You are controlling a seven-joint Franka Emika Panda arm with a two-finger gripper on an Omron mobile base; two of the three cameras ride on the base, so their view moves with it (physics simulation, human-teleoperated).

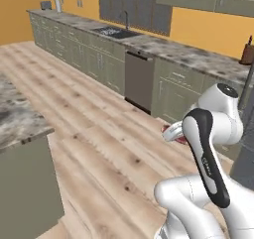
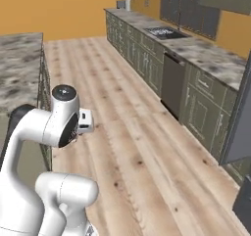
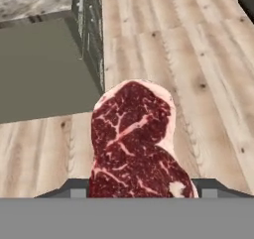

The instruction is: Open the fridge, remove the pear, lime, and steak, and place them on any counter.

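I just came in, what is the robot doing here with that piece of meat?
The robot arm is carrying a raw steak. Its tool is shut on the steak, which sticks out in front of the hand camera, above the wooden floor. The island counter with the stone top is nearby, up to the left in the hand view, and the steak is not yet over it. So the steak is in transit, not yet set down.

No readable text — only an illegible mark on the arm (image 1: 211, 171).
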